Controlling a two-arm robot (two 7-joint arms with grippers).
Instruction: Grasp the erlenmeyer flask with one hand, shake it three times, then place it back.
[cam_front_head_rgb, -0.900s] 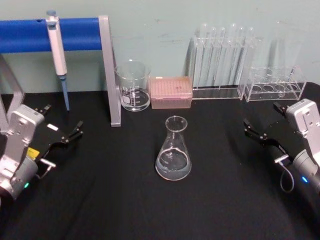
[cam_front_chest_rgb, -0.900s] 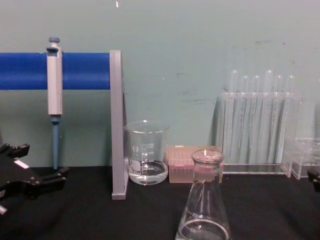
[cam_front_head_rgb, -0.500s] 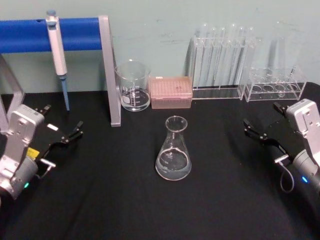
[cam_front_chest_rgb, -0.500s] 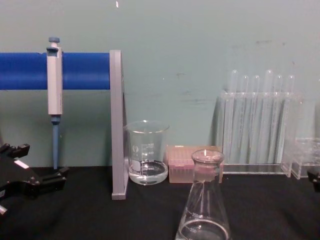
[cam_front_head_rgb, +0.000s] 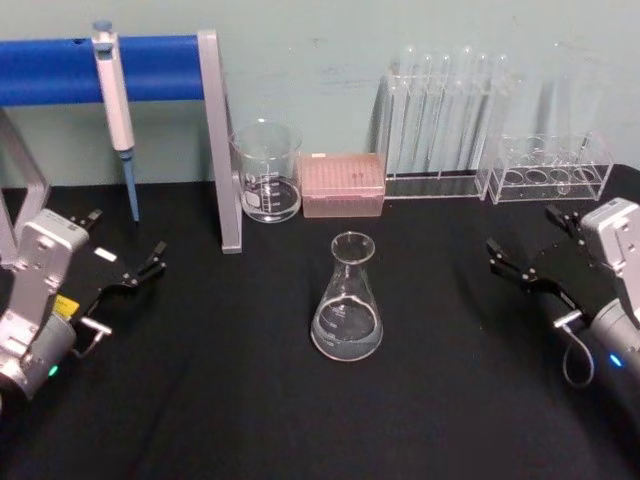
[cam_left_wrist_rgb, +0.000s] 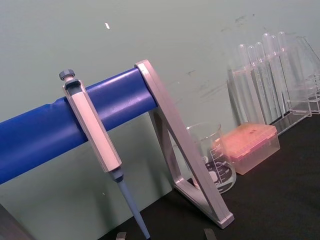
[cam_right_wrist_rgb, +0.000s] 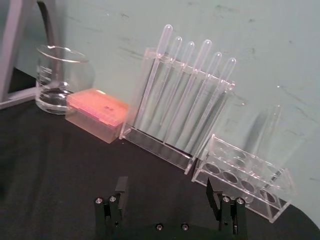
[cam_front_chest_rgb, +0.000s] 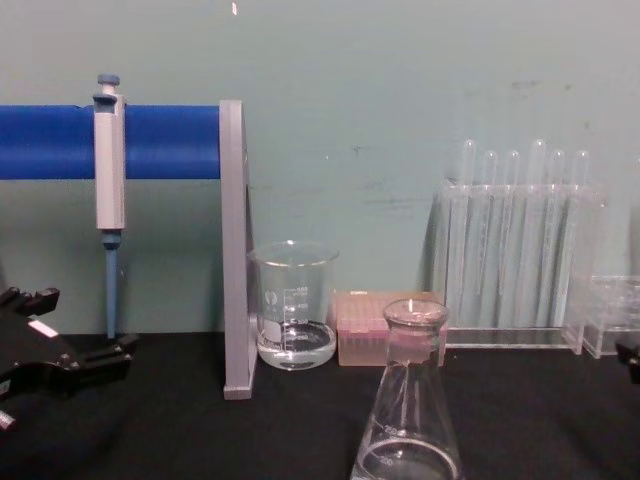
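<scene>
The erlenmeyer flask (cam_front_head_rgb: 347, 300) stands upright in the middle of the black table with a little clear liquid in its base; in the chest view the flask (cam_front_chest_rgb: 408, 410) is close and low. My left gripper (cam_front_head_rgb: 127, 235) rests open at the left, well apart from the flask, and has a white label; from the chest camera the left gripper (cam_front_chest_rgb: 85, 322) enters at the left edge. My right gripper (cam_front_head_rgb: 522, 232) is open at the right, also clear of the flask. The right wrist view has its fingers (cam_right_wrist_rgb: 120, 187) spread with nothing between them.
Along the back wall stand a beaker (cam_front_head_rgb: 267, 172) holding liquid, a pink tip box (cam_front_head_rgb: 343, 184), a rack of test tubes (cam_front_head_rgb: 450, 125) and a low clear rack (cam_front_head_rgb: 553, 168). A pipette (cam_front_head_rgb: 115, 100) hangs on the blue-bar stand (cam_front_head_rgb: 215, 140) at the back left.
The right arm's wrist has shifted slightly to the right. The flask and the left arm have not moved.
</scene>
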